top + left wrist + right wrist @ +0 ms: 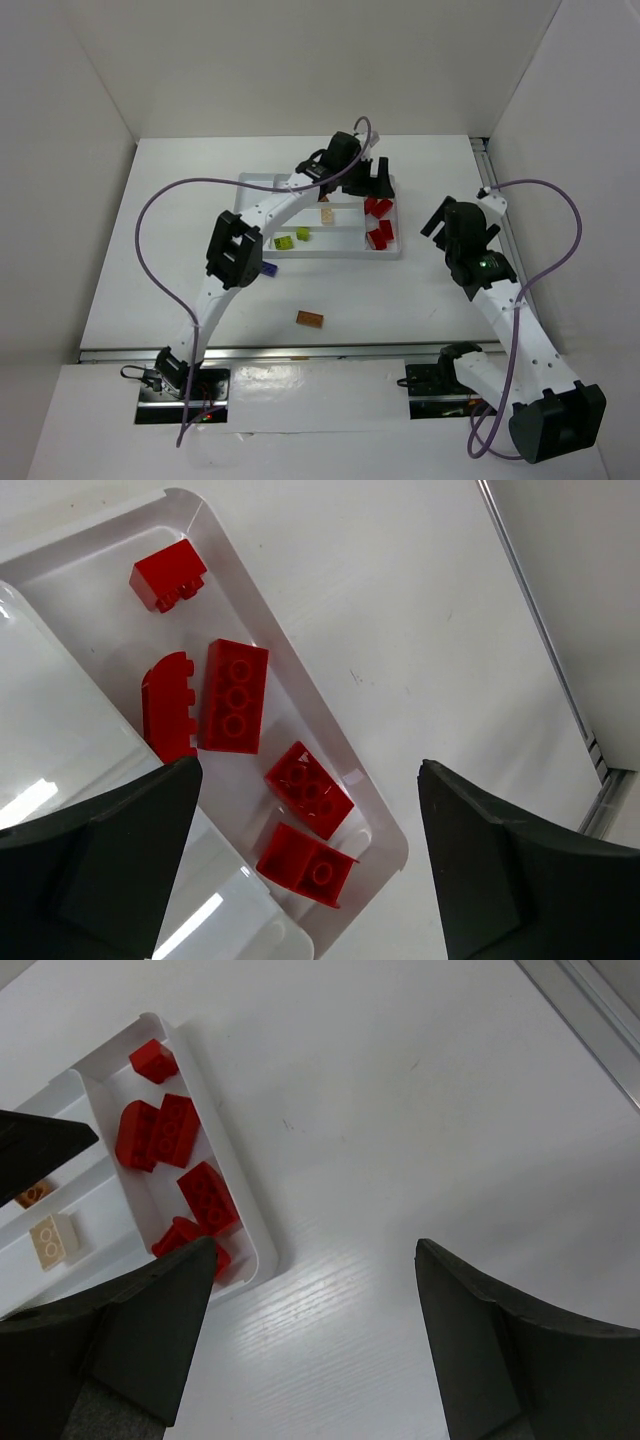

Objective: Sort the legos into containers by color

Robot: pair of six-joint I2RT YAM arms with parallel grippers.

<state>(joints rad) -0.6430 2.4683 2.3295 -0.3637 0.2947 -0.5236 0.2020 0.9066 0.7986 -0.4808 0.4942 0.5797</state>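
The white tray [330, 256] lies at the table's middle back. Several red legos [378, 222] lie in its right-hand slot. Two yellow-green legos [292, 238] and a tan lego [327, 213] lie in other slots. An orange-brown lego [309, 319] lies on the table in front of the tray. A dark purple lego [268, 268] lies beside the left arm. My left gripper [368, 188] hangs open and empty above the red legos [234, 695] and the tray rim [262, 610]. My right gripper [452, 222] is open and empty over bare table right of the tray [222, 1140].
A metal rail [490, 190] runs along the table's right edge, and white walls enclose the table at the back and both sides. The left arm [235, 250] arches over the tray's left half. Purple cables loop above both arms.
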